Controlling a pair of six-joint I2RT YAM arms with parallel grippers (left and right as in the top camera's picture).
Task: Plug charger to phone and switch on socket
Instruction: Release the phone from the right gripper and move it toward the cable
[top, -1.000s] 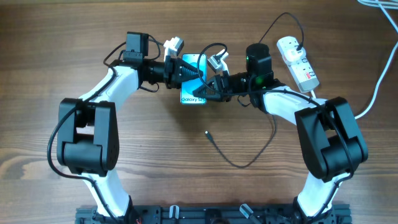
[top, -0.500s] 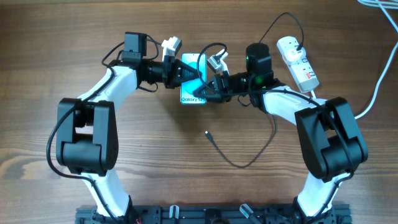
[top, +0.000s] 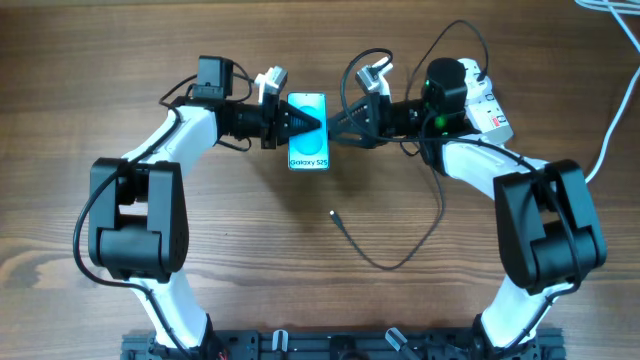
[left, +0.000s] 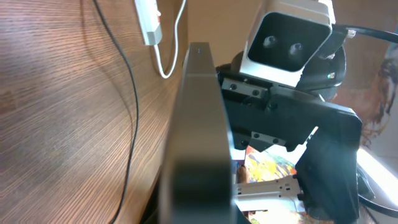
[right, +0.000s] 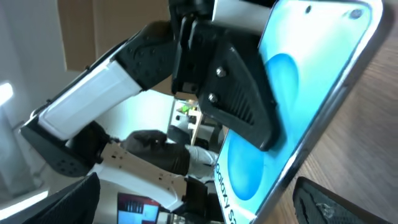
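The phone, judged light, stiff and slick, and best gripped across its long edges, was pinched at mid-table by the left gripper, while the right gripper was spread open just beside it.

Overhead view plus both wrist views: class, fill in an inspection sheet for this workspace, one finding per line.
Surface: wooden table, bare grain.
Job's things: phone screen up and lit; charger tip lying unplugged on the table, nearer the robot than the phone; socket far right, partly hidden by the right arm.
Clutter: nothing seen.
Grippers: left gripper shut on the phone's side; right gripper open, fingers beside the phone's other side.
Cables: charger loops across the table from the socket end; white cord runs off the right edge.
Surroundings: nothing seen.
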